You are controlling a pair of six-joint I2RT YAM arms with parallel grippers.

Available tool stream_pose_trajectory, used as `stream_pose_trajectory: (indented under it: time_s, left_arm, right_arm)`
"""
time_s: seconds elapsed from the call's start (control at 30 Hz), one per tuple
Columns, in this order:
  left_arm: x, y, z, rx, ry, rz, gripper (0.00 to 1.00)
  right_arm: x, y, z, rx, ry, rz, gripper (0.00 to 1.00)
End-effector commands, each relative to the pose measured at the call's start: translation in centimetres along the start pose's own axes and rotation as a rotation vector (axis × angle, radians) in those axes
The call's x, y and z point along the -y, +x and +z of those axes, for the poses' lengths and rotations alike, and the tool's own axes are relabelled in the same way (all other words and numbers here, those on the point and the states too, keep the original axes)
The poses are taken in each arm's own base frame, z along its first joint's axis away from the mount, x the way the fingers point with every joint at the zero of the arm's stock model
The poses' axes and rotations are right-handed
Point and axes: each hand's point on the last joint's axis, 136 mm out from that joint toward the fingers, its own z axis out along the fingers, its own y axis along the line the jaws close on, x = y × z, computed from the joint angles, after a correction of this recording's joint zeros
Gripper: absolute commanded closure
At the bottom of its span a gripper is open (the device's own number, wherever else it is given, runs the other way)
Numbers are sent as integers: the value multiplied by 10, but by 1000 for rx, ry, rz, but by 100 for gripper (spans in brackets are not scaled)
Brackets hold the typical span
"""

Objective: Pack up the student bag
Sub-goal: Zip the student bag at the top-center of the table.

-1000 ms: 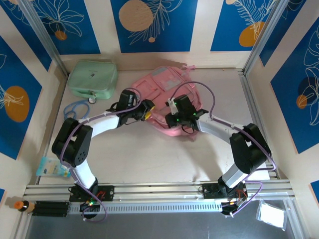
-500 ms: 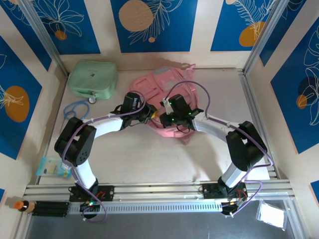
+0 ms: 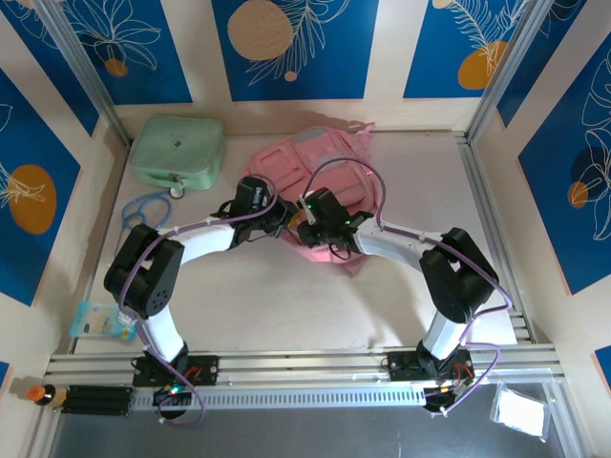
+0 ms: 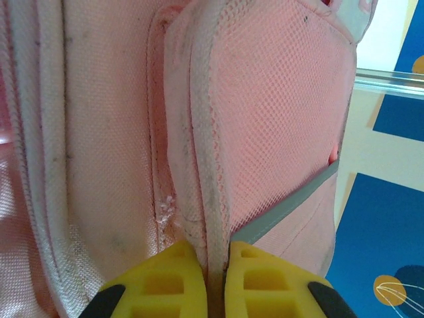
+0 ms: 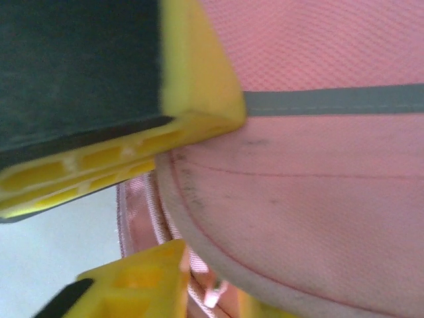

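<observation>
Desk, near part: the desk (image 3: 286, 296) is bare in front of the two arms, which both reach forward and meet at the near edge of the bag.
Left gripper: the left gripper (image 4: 213, 281) has its jaws pressed together on a piped seam (image 4: 204, 165) of the bag, pinching it.
Right gripper: the right gripper (image 5: 199, 189) has its jaws a little spread, with a rounded pocket edge lying between them. I cannot tell if they press on it.
Student bag: the student bag (image 3: 310, 157) lies flat in the middle of the desk, just beyond both grippers. It seems not yet opened wide.
Mint-green case: the mint-green case (image 3: 177, 151) rests in the far left corner, well apart from the bag.
Step in hand: I think the arms are taking hold of the fabric to open the bag.
Doing it well: the left pinch should hold the seam firmly while the right jaws close on the edge opposite, then pull apart slowly.
Care: soft fabric slips easily, so a deeper bite is safer than the tip only.
</observation>
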Motion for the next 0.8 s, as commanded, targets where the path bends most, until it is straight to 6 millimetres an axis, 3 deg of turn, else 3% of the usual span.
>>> stream_pose_trajectory:
  time_s: [0.0, 0.17, 0.43, 0.77]
  left_arm:
    - [24, -2, -5, 8, 61, 46, 100]
    - [18, -10, -5, 25, 44, 49, 100]
    - [12, -17, -1, 17, 26, 75, 100]
    - [-8, -24, -9, 25, -57, 115, 100]
  right_arm:
    - [13, -22, -4, 71, 81, 33, 86]
    - [29, -13, -20, 83, 104, 64, 96]
    - [68, 22, -36, 53, 115, 100, 97]
    - [124, 15, -49, 3, 209, 324, 100]
